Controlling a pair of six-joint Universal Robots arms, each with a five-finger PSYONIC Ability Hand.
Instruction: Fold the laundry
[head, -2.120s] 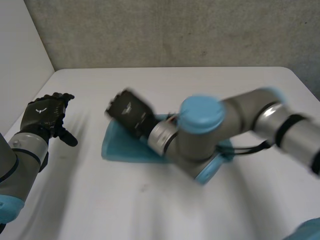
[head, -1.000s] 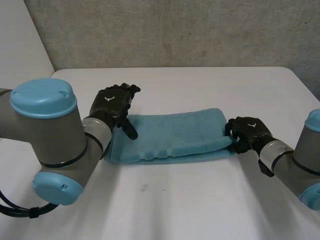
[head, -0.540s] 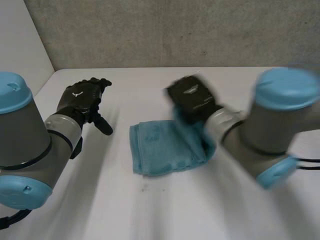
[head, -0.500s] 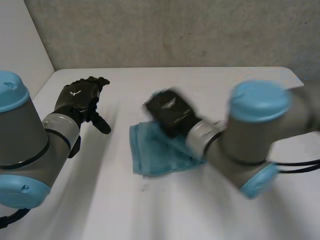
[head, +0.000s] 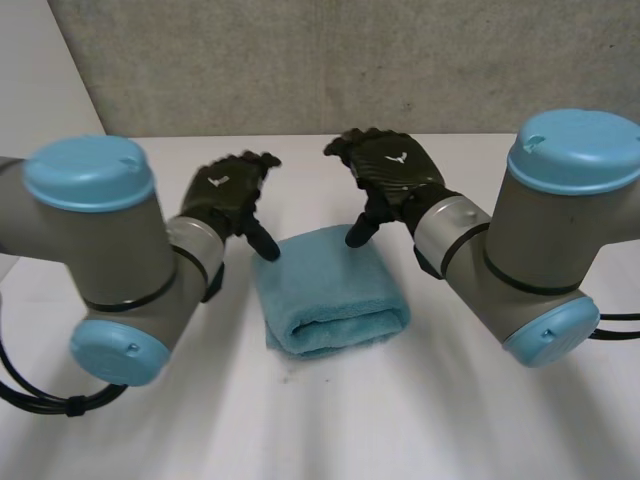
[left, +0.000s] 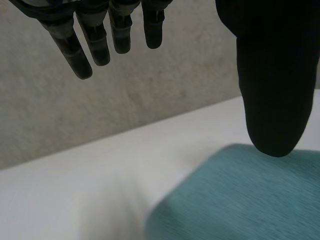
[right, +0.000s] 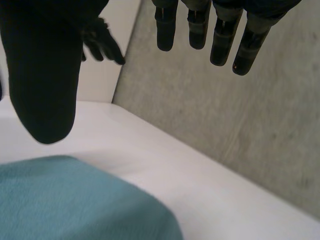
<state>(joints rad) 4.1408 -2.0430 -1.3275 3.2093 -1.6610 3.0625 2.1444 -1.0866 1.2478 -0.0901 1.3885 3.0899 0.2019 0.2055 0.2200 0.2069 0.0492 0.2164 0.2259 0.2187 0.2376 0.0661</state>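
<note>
A teal towel of soft, nubby terry lies folded into a thick, roughly square pad at the centre of the head view, on a smooth white tabletop. Its near edge is a plump rounded roll and its corners are blunt. Behind the tabletop stands a rough, mottled grey wall like concrete. The left arm fills the left of the frame and the right arm the right, both of matt grey tube with glossy light-blue round caps. The left hand, black and segmented, sits just above and left of the towel's upper left corner. Its fingers are spread and nearly straight and it holds nothing, while its thumb points down toward that corner. In the left wrist view the fingers hang apart and straight in front of the wall, and the broad thumb ends just over the towel's curved edge; whether it touches the cloth cannot be told. The right hand sits above the towel's upper right part, likewise spread and empty, its thumb angled down at the far edge. In the right wrist view its fingers are straight and separate, the thumb hangs above the towel, and the left hand shows beyond it.
</note>
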